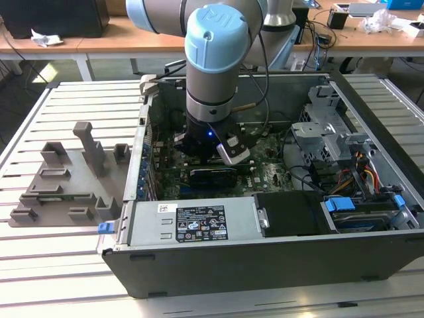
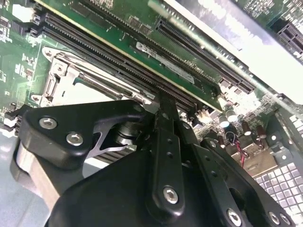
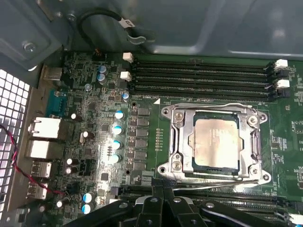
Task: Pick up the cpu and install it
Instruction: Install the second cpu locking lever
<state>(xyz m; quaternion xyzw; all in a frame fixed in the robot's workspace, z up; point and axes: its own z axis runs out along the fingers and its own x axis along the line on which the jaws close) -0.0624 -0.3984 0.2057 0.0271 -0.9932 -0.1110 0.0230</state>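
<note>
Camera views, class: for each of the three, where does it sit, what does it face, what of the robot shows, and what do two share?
Exterior view: off-arm, above the open computer case; blue-capped arm showing.
First wrist view: faces the green motherboard and silver square cpu in its socket; black linkage.
Second wrist view: close to memory slots; black gripper.
Both wrist views share motherboard and slots.

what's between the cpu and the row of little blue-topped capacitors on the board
In the first wrist view, the socket's metal frame and dark square components lie between the cpu and capacitors.

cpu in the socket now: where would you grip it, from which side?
From straight above. The cpu lies flat and recessed inside the metal socket frame, whose bars crowd its edges. Probably take two opposite edges wherever the frame leaves gaps; side approaches look blocked.
</note>
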